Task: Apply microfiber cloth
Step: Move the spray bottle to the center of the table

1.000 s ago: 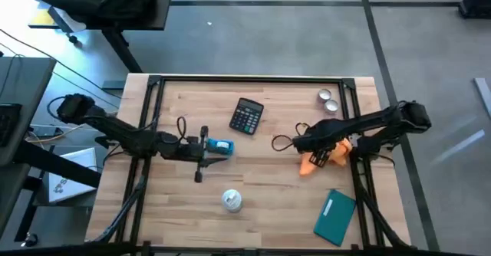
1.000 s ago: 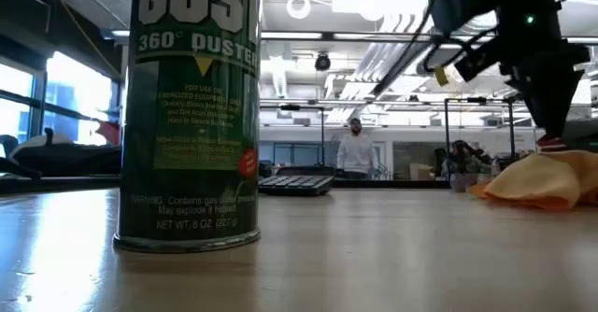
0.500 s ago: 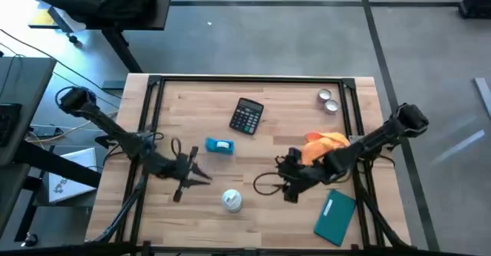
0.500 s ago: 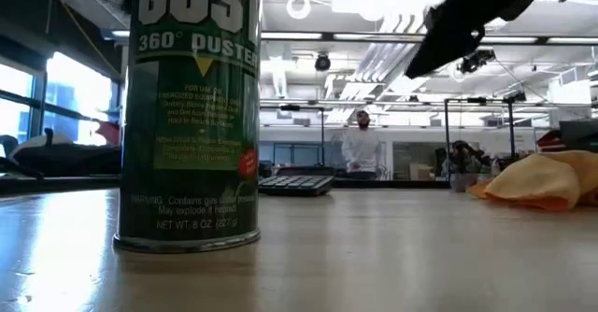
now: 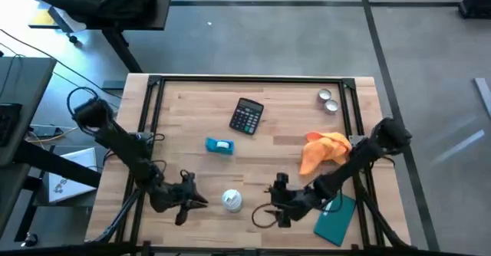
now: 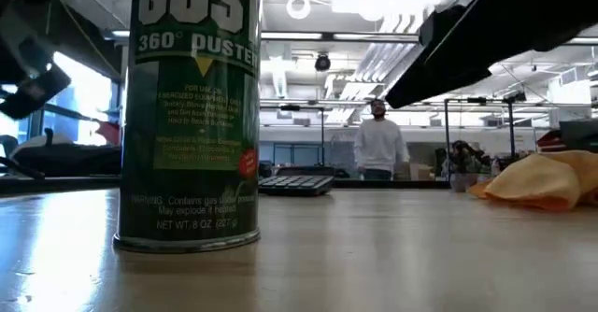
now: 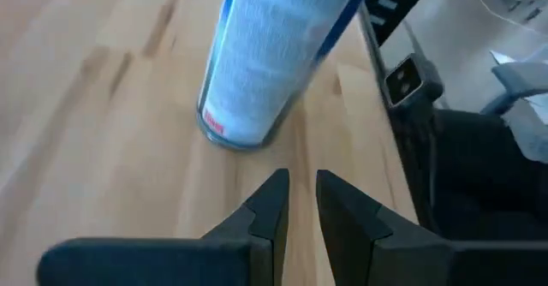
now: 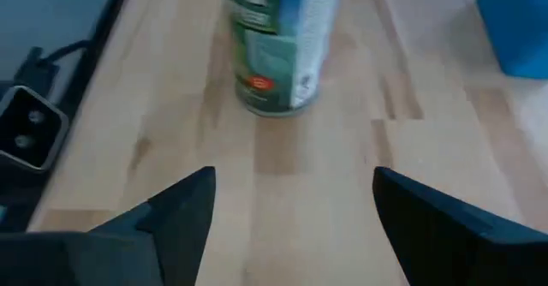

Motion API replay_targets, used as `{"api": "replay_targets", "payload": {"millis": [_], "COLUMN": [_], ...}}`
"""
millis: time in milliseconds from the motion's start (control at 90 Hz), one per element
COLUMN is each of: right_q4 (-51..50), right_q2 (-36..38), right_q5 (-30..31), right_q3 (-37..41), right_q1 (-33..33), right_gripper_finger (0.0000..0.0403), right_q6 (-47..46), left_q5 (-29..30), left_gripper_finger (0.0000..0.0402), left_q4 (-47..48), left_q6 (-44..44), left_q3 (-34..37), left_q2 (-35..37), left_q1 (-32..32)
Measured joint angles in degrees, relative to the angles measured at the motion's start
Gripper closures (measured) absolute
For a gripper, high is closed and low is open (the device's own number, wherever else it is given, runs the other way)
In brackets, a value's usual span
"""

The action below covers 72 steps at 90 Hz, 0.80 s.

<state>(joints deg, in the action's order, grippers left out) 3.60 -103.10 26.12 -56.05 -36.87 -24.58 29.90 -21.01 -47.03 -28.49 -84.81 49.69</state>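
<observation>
The orange microfiber cloth point(image 5: 322, 150) lies crumpled on the table's right half, with no gripper touching it; the low view shows it as a heap point(image 6: 537, 181) resting on the wood. My left gripper point(image 5: 190, 199) is near the front edge, just left of a green and white duster can point(image 5: 232, 201), fingers slightly open and pointing at the can point(image 7: 265, 55). My right gripper point(image 5: 278, 200) is right of the same can, open point(image 8: 291, 209) and empty, also facing it point(image 8: 278, 46).
A black calculator point(image 5: 247, 116) lies far of centre and a small blue box point(image 5: 219, 146) lies in the middle. Two small tins point(image 5: 328, 100) stand at the far right, a teal book point(image 5: 335, 216) at the near right. A person stands in the room behind point(image 6: 378, 144).
My right gripper has left the orange cloth and swung toward the near edge and to the left, ending beside the can; the cloth stays heaped on the table. My left gripper has drawn back from the blue box toward the near edge, leaving the box on the table.
</observation>
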Motion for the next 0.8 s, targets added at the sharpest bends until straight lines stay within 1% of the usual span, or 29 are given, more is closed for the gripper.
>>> {"api": "replay_targets", "payload": {"millis": [144, 244, 311, 533, 678, 800], "right_q4": [2.9, 5.2, 7.8, 15.5, 19.6, 21.6], "right_q2": [-1.7, -2.5, -3.4, -7.3, -8.2, -8.3], "right_q5": [1.0, 1.0, 0.8, 1.3, 3.6, 3.1], "right_q3": [0.0, 0.0, 0.0, 0.0, 0.0, 0.0], "right_q1": [0.2, 0.9, 1.3, 2.6, 4.4, 5.8], "right_gripper_finger": [0.0113, 0.0103, 0.0097, 0.0084, 0.0084, 0.0084], "right_q6": [-0.4, 0.3, 1.9, 8.0, 10.8, 11.6], "left_q5": [-0.6, 3.2, 4.5, 7.2, 11.7, 12.6], "left_gripper_finger": [0.0355, 0.0355, 0.0355, 0.0355, 0.0355, 0.0355], "left_q4": [-4.3, -8.0, -10.0, -10.3, -10.5, -10.3], "left_q6": [-1.1, 0.3, 2.2, 6.6, 9.5, 11.3], "left_q3": [0.0, 0.0, -0.8, -6.4, -8.6, -8.8], "left_q2": [-4.7, -7.9, -10.5, -18.2, -20.2, -20.6], "left_q1": [0.0, 0.0, 0.3, -0.1, -1.9, -4.3]}}
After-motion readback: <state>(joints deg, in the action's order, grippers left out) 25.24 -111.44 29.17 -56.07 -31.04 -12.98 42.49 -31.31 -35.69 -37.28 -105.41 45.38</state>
